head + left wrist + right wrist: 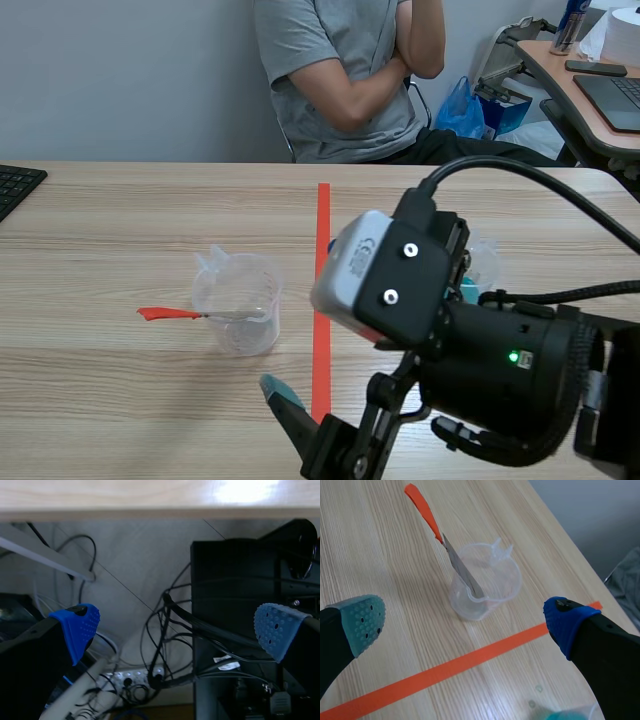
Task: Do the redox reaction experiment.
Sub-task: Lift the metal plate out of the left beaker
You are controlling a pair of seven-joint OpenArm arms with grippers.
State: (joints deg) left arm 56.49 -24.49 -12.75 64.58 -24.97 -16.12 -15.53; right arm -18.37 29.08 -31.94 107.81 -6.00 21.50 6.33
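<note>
A clear plastic beaker [238,315] stands left of the orange tape line [323,300]. A metal spatula with an orange handle [170,313] leans in it, its handle sticking out to the left. In the right wrist view the beaker [485,582] and the spatula [445,545] lie just ahead of my open right gripper [462,625], which holds nothing. Its teal fingertip [281,392] shows near the table's front. A second clear beaker [485,262] with teal contents sits behind the right arm. My left gripper [175,630] is open and empty, below the table's edge.
A person with folded arms [350,80] sits across the table. A black keyboard [15,185] lies at the far left edge. Under the table the left wrist view shows cables, a power strip [135,677] and a black computer case [240,605].
</note>
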